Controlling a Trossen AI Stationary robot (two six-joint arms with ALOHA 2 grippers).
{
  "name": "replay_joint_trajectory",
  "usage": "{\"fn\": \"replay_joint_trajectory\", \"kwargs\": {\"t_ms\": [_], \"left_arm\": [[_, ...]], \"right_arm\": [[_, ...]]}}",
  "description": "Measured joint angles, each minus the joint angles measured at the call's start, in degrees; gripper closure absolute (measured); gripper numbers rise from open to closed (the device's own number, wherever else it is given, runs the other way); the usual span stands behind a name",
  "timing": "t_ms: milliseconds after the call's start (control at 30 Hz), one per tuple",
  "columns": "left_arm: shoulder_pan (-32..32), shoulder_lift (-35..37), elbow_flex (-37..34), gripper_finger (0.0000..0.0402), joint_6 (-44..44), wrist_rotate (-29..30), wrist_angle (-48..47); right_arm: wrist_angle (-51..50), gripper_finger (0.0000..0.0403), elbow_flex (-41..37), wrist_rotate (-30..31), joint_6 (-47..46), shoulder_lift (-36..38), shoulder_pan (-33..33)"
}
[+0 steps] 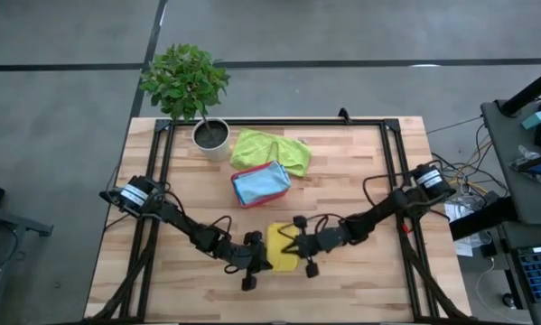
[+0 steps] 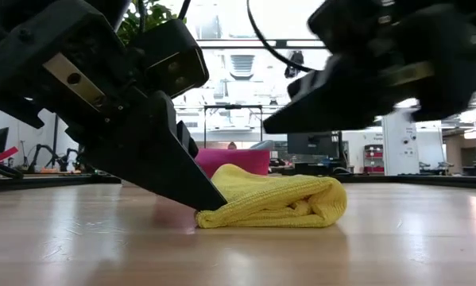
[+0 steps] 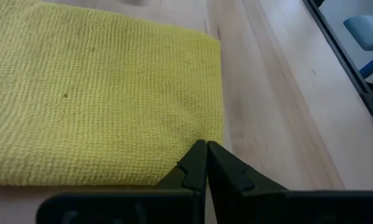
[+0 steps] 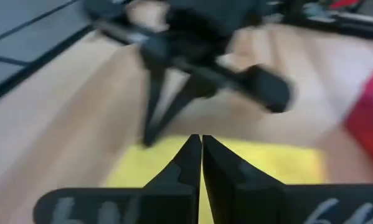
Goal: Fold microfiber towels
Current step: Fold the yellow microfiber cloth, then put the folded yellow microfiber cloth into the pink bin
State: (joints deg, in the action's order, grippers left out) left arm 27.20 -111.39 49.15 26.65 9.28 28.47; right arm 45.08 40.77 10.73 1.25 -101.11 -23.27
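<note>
A yellow microfiber towel (image 1: 284, 249) lies folded into a thick pad on the table near its front edge; it also shows in the low view (image 2: 277, 202). My left gripper (image 3: 205, 148) is shut, with its tips at the towel's left edge. My right gripper (image 4: 202, 140) is shut and hangs above the towel's right part (image 2: 301, 111), touching nothing. A lime green towel (image 1: 270, 152) lies crumpled at the far middle. A light blue towel (image 1: 259, 181) lies in the pink tray (image 1: 249, 200). No grey towel and no second yellow towel show. My left gripper touches the folded yellow towel's edge (image 3: 216, 127) close to a corner with its shut fingertips (image 2: 210, 203). The fingers slant down from the table's left side to table level. The towel lies flat on the table. I cannot tell whether a layer is caught between the tips.
A potted plant (image 1: 210, 134) stands at the far left of the table. The pink tray sits just beyond the yellow towel. Bare wood (image 1: 369, 280) lies to the right and front of the grippers. The black frame rails (image 1: 392, 153) run along the table's sides.
</note>
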Motion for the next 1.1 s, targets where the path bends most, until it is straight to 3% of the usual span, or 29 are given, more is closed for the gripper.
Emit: {"fn": "replay_joint_trajectory", "kwargs": {"t_ms": [167,367,500,700,900,1100], "left_arm": [[-0.52,0.09,0.02,0.0402,0.07,0.06,-0.51],[-0.62,0.09,0.09,0.0402,0.09,0.11,-0.78],[-0.62,0.11,0.11,0.0402,0.11,0.17,-0.85],[-0.64,1.18,0.07,0.0402,1.68,0.16,-1.49],[-0.78,5.4,0.0,0.0402,3.81,0.16,-6.66],[-2.85,12.21,-0.03,0.0381,14.86,-1.3,-16.55]], "right_arm": [[0.17,0.0394,-1.29,-0.34,-3.95,-0.88,-3.61],[-0.01,0.0394,-1.99,-0.18,-10.33,-5.62,-4.5],[0.04,0.0394,-2.19,-0.21,-11.55,-5.06,-4.59],[-2.7,0.0394,-2.32,0.38,-6.06,1.82,-5.29],[-10.73,0.0394,-2.38,7.4,0.13,10.63,-5.62],[-15.61,0.0394,-3.35,15.42,9.05,19.11,-5.59]]}}
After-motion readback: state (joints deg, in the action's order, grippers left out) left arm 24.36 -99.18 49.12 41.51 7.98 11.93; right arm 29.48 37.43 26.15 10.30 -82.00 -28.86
